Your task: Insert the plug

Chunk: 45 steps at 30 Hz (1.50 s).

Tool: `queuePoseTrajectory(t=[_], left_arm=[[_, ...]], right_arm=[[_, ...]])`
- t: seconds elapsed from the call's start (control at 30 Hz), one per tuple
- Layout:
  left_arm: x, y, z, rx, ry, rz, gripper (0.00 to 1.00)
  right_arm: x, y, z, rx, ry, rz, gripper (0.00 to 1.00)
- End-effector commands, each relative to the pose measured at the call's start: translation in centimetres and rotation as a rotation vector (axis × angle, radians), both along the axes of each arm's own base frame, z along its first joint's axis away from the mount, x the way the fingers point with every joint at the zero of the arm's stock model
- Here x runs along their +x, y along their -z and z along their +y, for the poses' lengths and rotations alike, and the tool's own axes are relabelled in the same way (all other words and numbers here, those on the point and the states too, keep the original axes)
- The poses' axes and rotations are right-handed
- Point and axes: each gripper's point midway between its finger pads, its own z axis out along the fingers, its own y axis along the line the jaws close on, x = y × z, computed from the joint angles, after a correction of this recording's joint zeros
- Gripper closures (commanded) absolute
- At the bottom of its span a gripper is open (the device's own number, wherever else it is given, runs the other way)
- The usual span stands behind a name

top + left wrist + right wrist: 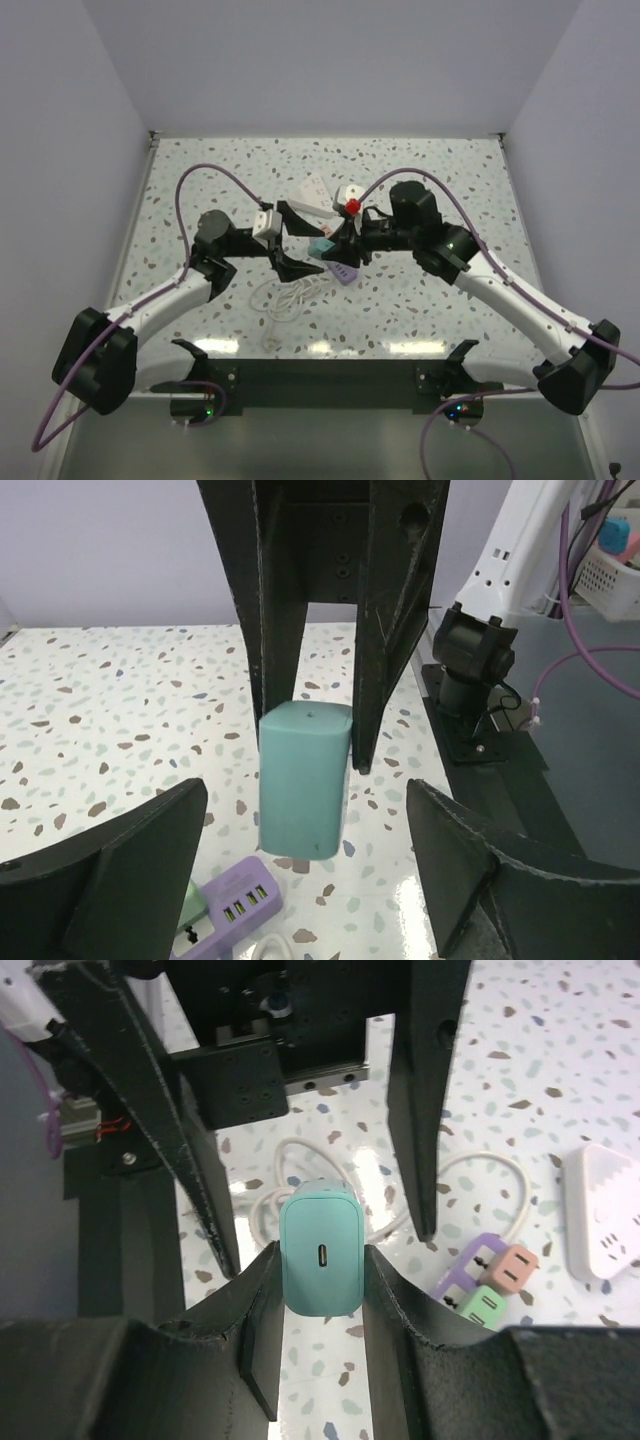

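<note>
- Currently the right gripper (320, 1252) is closed firmly on the teal plug (303, 780), one finger pressing each side. The plug's end face with its small slot port points back at the right wrist camera.
- The plug hangs clear of the speckled worktop (90, 710), roughly upright, near the middle of it.
- The left gripper (300, 242) is spread wide and grips nothing. Its two fingers stand either side of the plug, apart from it.
- A purple socket strip (240, 905) lies on the worktop just beside and below the plug, with a pink block (510, 1268) and a green block (480, 1305) at one end.
- A white cable (290, 1150) lies looped near it, and a white power strip (600, 1210) lies further off.
</note>
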Motion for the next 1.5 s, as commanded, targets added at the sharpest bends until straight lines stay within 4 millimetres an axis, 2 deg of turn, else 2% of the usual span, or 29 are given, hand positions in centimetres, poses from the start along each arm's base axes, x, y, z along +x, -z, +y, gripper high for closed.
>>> queuePoseTrajectory(t=[0.0,0.1,0.27,0.37,0.47,0.5,0.53,0.6,0.63,0.73,0.77,0.83,0.87,0.9,0.97,1.0,1.07,1.13,1.2,1.23,1.3,1.33,1.47], left_arm=[[0.4,-1.2,0.3,-0.039,-0.054,-0.063,0.12],[1.5,-0.9,1.0,-0.036,-0.123,-0.068,0.1],[5.5,-1.0,3.4,-0.064,-0.344,-0.033,0.09],[9.7,-0.7,5.5,-0.08,-0.564,0.047,0.09],[14.1,1.3,7.0,-0.033,-0.764,0.173,0.09],[14.8,1.7,7.4,-0.029,-0.799,0.195,0.09],[15.6,2.0,7.8,-0.031,-0.845,0.21,0.09],[16.8,2.8,7.9,-0.03,-0.876,0.249,0.09],[17.5,3.0,8.4,-0.032,-0.917,0.263,0.09],[19.6,3.8,9.2,-0.025,-1.006,0.297,0.09],[20.2,3.4,9.2,-0.028,-1.02,0.292,0.08],[21.3,4.7,9.4,-0.004,-1.048,0.317,0.08],[21.8,4.5,9.3,-0.01,-1.048,0.318,0.08],[22.4,5.6,9.4,0.001,-1.056,0.343,0.08],[23.5,5.8,9.4,-0.003,-1.051,0.358,0.08],[24.2,7.2,9.6,0.012,-1.059,0.388,0.08],[25.3,8.2,9.7,0.011,-1.054,0.407,0.09],[26.0,8.7,9.5,0.017,-1.047,0.413,0.09],[26.9,9.3,9.1,0.022,-1.044,0.419,0.09],[27.2,9.5,9.0,0.021,-1.041,0.42,0.09],[28.1,10.3,8.8,0.032,-1.043,0.433,0.09],[28.3,10.7,8.7,0.038,-1.043,0.437,0.09],[29.1,12.8,8.6,0.055,-1.027,0.471,0.09]], right_arm=[[1.7,-2.0,-1.2,0.023,0.133,-0.073,1.0],[2.3,-2.4,-2.4,0.009,0.188,-0.083,1.0],[4.2,-3.3,-5.1,-0.013,0.346,-0.098,1.0],[5.7,-3.3,-6.3,-0.017,0.448,-0.087,1.0],[7.9,-2.3,-7.0,-0.044,0.537,-0.051,1.0],[8.5,-2.4,-7.0,-0.042,0.552,-0.047,1.0],[9.7,-1.4,-6.8,-0.056,0.577,-0.017,1.0],[11.1,-1.4,-6.4,-0.051,0.6,-0.014,1.0],[12.2,0.0,-6.0,-0.073,0.623,0.018,1.0],[14.7,0.3,-5.5,-0.085,0.687,0.027,1.0],[15.8,1.5,-5.1,-0.107,0.697,0.04,1.0],[16.9,1.5,-4.5,-0.089,0.718,0.059,1.0],[17.8,2.8,-4.0,-0.106,0.721,0.079,1.0],[18.4,2.7,-3.7,-0.097,0.727,0.079,1.0],[19.4,3.5,-3.1,-0.094,0.734,0.099,1.0],[20.3,4.5,-2.6,-0.107,0.735,0.113,1.0],[21.2,5.3,-2.0,-0.107,0.735,0.128,1.0],[22.4,6.9,-1.2,-0.127,0.734,0.152,1.0],[23.5,7.5,-1.1,-0.129,0.755,0.158,1.0],[24.2,8.9,-1.2,-0.144,0.769,0.184,1.0],[25.0,9.4,-1.2,-0.131,0.782,0.204,1.0],[25.5,10.6,-1.2,-0.139,0.79,0.231,1.0],[26.4,12.7,-0.8,-0.135,0.787,0.275,1.0]])
